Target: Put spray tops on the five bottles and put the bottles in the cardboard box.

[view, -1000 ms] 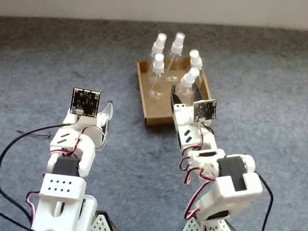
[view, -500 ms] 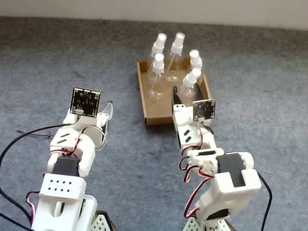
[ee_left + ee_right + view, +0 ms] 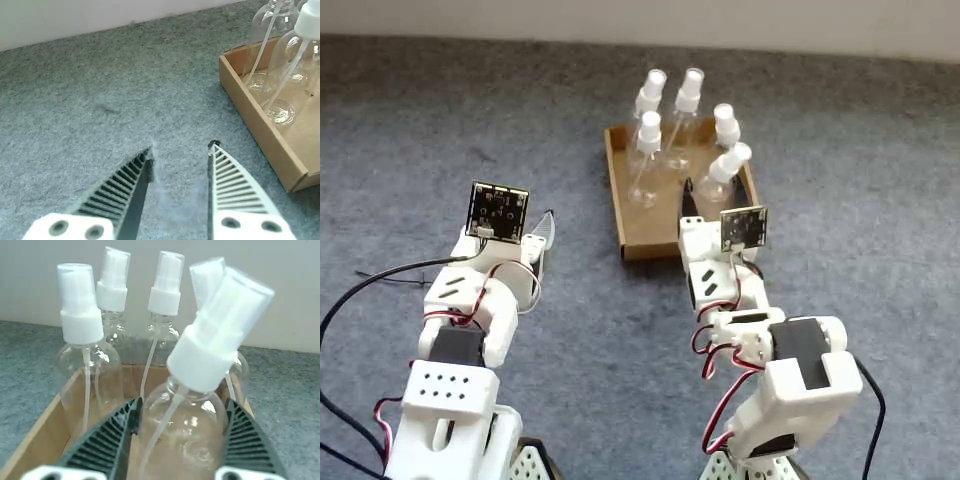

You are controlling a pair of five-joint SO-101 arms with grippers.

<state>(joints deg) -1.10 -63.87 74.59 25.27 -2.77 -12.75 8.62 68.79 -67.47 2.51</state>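
Note:
The cardboard box [image 3: 616, 190] lies on the grey carpet ahead of the right arm. Four clear bottles with white spray tops stand upright in it, among them one at the near left [image 3: 646, 150] and one at the back right [image 3: 725, 122]. A fifth capped bottle [image 3: 725, 165] leans to the right at the box's near right. My right gripper [image 3: 705, 200] is shut on that bottle's body [image 3: 200, 355], a finger pressing each side. My left gripper [image 3: 180, 150] hangs open over bare carpet left of the box, holding nothing.
The carpet [image 3: 470, 120] stretches flat all round the box. A pale wall runs along the far edge. The box's brown side wall [image 3: 260, 130] lies off to the side of my left gripper.
The bottle in my right gripper has tipped to the right from upright. The left arm has kept still.

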